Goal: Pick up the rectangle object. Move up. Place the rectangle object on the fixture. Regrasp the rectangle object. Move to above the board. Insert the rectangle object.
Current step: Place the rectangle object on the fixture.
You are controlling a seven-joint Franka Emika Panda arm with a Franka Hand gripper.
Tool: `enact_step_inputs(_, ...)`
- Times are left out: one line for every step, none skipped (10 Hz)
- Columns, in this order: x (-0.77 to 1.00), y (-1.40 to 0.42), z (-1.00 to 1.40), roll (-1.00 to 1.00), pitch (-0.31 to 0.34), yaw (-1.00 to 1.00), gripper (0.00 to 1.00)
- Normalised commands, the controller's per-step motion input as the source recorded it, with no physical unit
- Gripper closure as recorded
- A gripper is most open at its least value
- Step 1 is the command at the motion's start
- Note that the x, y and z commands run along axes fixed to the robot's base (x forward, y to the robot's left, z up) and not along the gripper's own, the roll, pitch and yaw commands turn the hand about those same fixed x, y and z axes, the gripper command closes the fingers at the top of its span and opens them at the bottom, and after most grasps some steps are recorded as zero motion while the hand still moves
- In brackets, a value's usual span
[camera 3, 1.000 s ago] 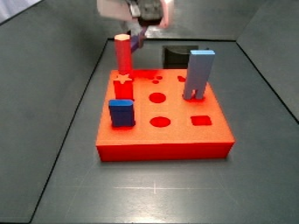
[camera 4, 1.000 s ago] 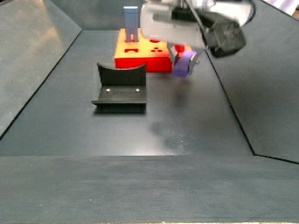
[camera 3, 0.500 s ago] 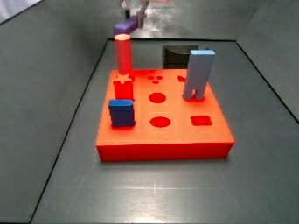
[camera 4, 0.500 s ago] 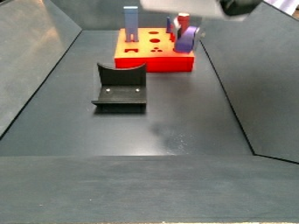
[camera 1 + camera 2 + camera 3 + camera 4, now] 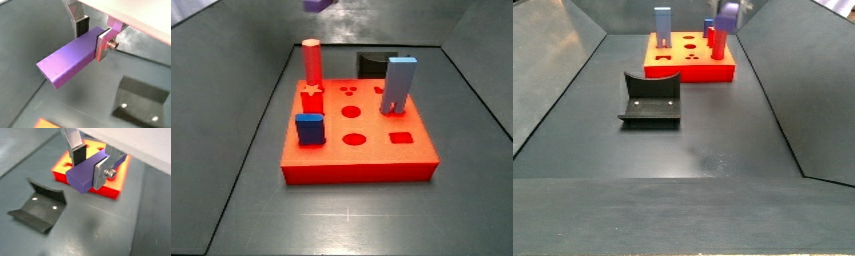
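In both wrist views the gripper (image 5: 92, 31) clamps the purple rectangle object (image 5: 70, 62) between its fingers (image 5: 77, 154), above the board (image 5: 110, 190) and the fixture (image 5: 39, 207). In a side view the rectangle object (image 5: 726, 12) hangs high over the board (image 5: 687, 68).

End effector (image 5: 93, 34) high above worktop (image 5: 700, 150), rectangle object (image 5: 70, 61) between its fingers (image 5: 103, 44), bar jutting out past fingertips. In both wrist views fixture (image 5: 39, 206) and board (image 5: 108, 190) lie below end effector, well apart from bar; fixture beside board, not touching. In a side view bar end (image 5: 314, 5) at frame top, above board's far edge. On board (image 5: 372, 165): tall block (image 5: 398, 85), short block (image 5: 309, 128), slim post (image 5: 311, 62), all upright in holes.
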Motion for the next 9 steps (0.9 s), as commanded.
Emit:
enact_step_inputs(1.0,-0.02,0.36,-0.18,0.126,0.96,1.0)
enact_step_inputs(1.0,-0.01,0.3,-0.18,0.135,0.7,1.0)
enact_step_inputs(1.0,-0.01,0.24,-0.15,0.139,0.47,1.0)
enact_step_inputs(1.0,-0.01,0.19,-0.13,0.141,0.3,1.0)
enact_step_inputs(1.0,-0.01,0.15,-0.11,0.147,0.19,1.0)
enact_step_inputs(0.92,-0.01,0.1,-0.09,0.148,0.1,1.0)
enact_step_inputs(0.83,-0.01,0.05,-0.09,0.142,0.06,1.0)
enact_step_inputs(0.72,-0.01,0.04,-0.09,0.143,0.04,1.0)
enact_step_inputs(0.62,-0.01,0.03,-0.08,0.144,0.03,1.0)
